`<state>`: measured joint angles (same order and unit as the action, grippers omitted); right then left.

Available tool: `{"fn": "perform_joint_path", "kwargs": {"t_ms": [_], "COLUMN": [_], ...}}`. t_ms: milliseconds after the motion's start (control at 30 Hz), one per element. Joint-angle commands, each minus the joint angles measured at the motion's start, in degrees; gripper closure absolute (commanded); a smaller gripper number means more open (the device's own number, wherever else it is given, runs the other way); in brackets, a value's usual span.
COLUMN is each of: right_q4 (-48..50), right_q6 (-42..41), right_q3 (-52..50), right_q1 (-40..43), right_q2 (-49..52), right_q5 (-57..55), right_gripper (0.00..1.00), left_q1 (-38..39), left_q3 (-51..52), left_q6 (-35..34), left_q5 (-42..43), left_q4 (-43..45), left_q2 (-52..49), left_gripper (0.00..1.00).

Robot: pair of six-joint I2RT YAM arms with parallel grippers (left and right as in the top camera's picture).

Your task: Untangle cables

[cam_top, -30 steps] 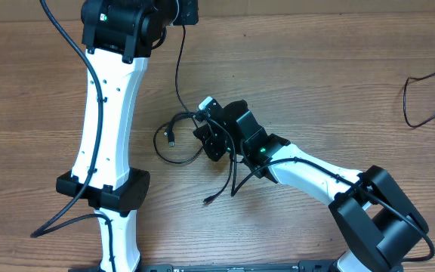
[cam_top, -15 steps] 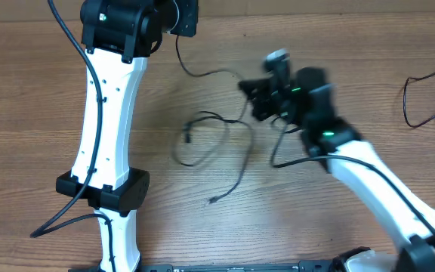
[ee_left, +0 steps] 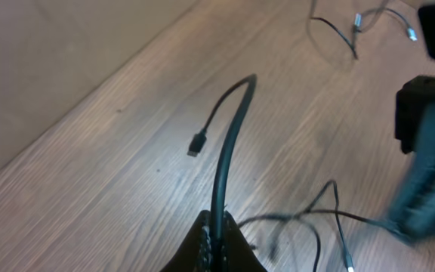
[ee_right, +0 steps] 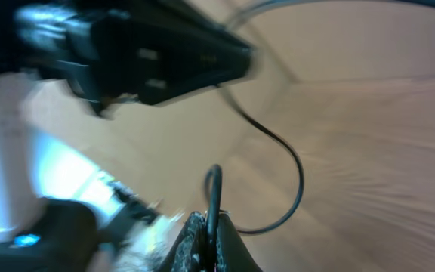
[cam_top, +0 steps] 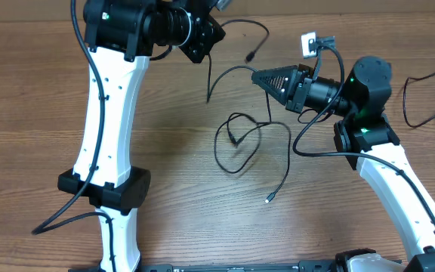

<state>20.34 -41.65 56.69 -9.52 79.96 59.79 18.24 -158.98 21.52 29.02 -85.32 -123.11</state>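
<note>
Left gripper (cam_top: 208, 34) and right gripper (cam_top: 259, 77) each had jaws clamped on cables (cam_top: 288, 159); pulling apart might cinch the crossed loop (cam_top: 217, 145) into a knot

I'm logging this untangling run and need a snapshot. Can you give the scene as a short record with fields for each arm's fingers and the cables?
left fingers: shut on a cable
right fingers: shut on a cable
cables: crossing loop on the table between the arms
free plug: lies on the table, untouched
separate cable: far right edge, apart from the loop
</note>
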Motion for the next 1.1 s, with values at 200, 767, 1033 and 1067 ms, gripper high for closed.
{"fn": "perform_joint_path", "kwargs": {"t_ms": [200, 767, 1033, 1067], "right_q4": [1.03, -4.26, -5.33, -5.35], "right_q6": [-8.79, 38.60, 49.31, 50.71], "right_q3": [0.98, 1.18, 1.18, 1.18], "right_q1": [0.11, 0.11, -3.28, -4.20], "right_q2": [-0.39, -0.39, -0.35, -0.35], "right_q5": [-10.01, -33.24, -39.82, -42.01], "right_gripper": [0.96, 0.96, 0.92, 0.90], "left_q1": [-0.22, -0.26, -0.20, -0.17], "left_q3": [-0.26, -0.24, -0.15, -0.15], "left_q6": [4.22, 4.24, 4.24, 4.24], "left_q5": [3.04, 0.79, 5.40, 6.29], "left_q4": [-0.09, -0.42, -2.10, -2.60], "left_q2": [-1.73, -1.73, -1.95, -2.10], "left_gripper": [0.96, 0.96, 0.96, 0.96]}}
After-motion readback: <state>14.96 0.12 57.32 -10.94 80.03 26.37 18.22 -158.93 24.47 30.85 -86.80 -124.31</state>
